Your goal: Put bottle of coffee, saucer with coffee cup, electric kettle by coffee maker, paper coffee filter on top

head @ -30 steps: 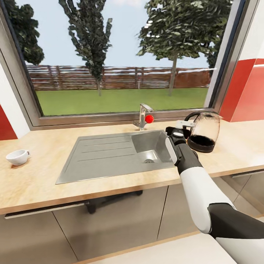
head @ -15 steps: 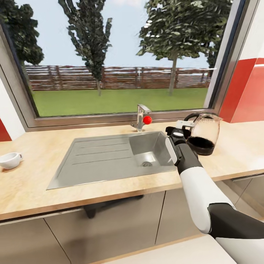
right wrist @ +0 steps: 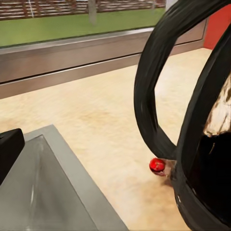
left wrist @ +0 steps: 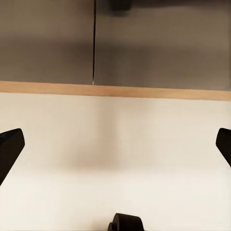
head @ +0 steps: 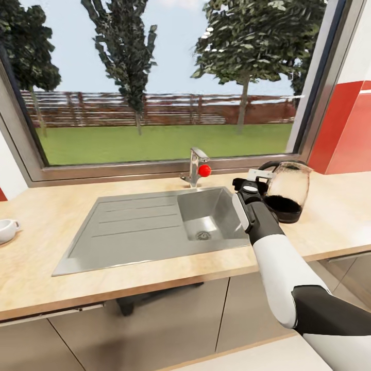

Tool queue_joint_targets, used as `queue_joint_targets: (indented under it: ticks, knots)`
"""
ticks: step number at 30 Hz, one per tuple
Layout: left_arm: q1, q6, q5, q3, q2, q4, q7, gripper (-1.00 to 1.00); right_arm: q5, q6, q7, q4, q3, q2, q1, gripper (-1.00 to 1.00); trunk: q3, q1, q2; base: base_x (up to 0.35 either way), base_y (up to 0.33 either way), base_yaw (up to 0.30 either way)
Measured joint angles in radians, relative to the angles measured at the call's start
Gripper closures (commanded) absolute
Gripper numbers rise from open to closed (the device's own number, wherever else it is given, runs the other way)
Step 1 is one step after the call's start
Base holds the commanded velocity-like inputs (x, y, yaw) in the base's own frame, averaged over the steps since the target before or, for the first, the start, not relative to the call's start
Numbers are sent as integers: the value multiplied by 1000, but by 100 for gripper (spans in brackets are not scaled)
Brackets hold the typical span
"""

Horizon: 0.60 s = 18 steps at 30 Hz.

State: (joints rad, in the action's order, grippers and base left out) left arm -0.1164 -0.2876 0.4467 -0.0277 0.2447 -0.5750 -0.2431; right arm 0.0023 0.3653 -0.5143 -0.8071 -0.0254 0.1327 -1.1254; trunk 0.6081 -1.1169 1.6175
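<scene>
The electric kettle (head: 287, 189), clear glass on a black base, stands on the kitchen countertop (head: 41, 257) right of the sink. My right gripper (head: 260, 174) is at its black loop handle (right wrist: 154, 82) and stands open. One of its fingers (right wrist: 9, 149) sits at the view's edge and the other is hidden behind the handle. A red switch (right wrist: 157, 165) shows at the kettle's base. The white coffee cup (head: 5, 230) rests on the counter at the far left, partly cut off. My left gripper (left wrist: 115, 149) hangs open above pale floor.
An inset steel sink (head: 139, 226) with a drainer and a faucet (head: 196, 166) with a red knob lies left of my right arm. A large window runs behind the counter. Dark grey cabinet fronts (left wrist: 144, 48) stand below it. A red wall panel (head: 350, 129) is at the right.
The whole picture has shifted: sink and cup slid left in view, so the camera moved. My right arm and the kettle hold the same place in view.
</scene>
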Motion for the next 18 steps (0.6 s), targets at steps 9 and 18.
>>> queue_joint_targets:
  ticks: [9,18]
  knots:
    - [0,0,0,0,0,0,0,-100,0,0,1,2,0,0,0,-100,0,0,0,71,-2,0]
    - [0,0,0,0,0,0,0,-100,0,0,-6,2,1,0,0,-100,0,0,0,41,20,0]
